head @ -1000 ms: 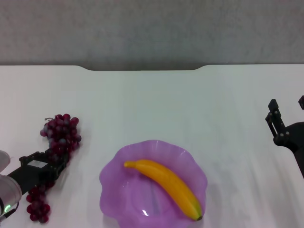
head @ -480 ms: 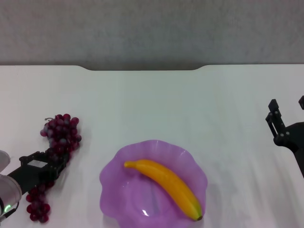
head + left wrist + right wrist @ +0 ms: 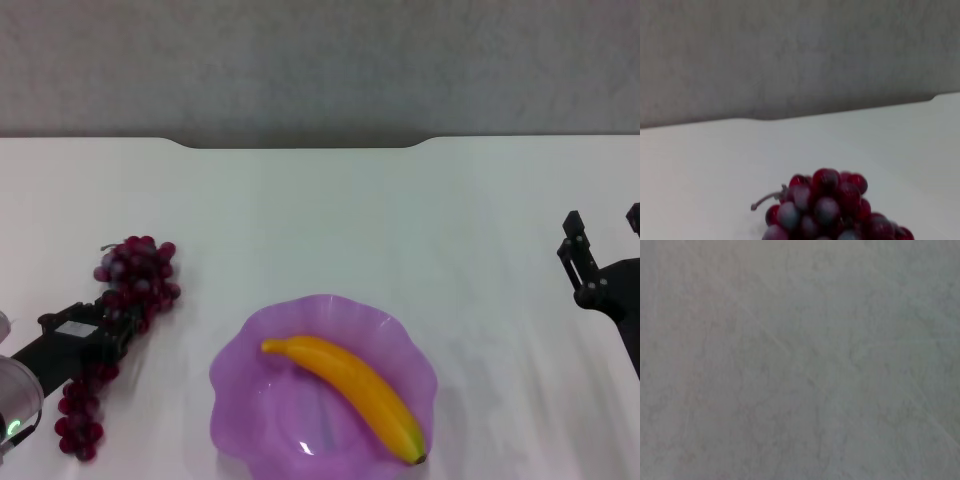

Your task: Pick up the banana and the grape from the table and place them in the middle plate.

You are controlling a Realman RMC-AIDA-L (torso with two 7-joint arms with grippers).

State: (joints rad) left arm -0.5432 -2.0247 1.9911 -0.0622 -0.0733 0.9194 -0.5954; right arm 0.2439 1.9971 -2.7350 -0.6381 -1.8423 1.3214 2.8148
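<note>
The yellow banana [image 3: 345, 385] lies diagonally inside the purple scalloped middle plate [image 3: 232, 400] at the near centre of the white table [image 3: 330, 220]. The dark red grape [image 3: 140, 272] bunch is at the left of the plate, stretching toward the near edge. My left gripper [image 3: 118, 322] is shut around the bunch's middle, with grapes showing on both sides of it. In the left wrist view the bunch's stem end [image 3: 822, 205] fills the low centre. My right gripper [image 3: 603, 225] stays open and holds nothing at the far right, well off from the plate.
The table's far edge has a notch [image 3: 300, 145] with a grey wall behind it. The right wrist view shows only a grey surface. White tabletop lies between the grape bunch and the plate.
The grape bunch has shifted slightly right, toward the plate, with my left gripper on it, and its lower end has drawn in. The right arm has not moved.
</note>
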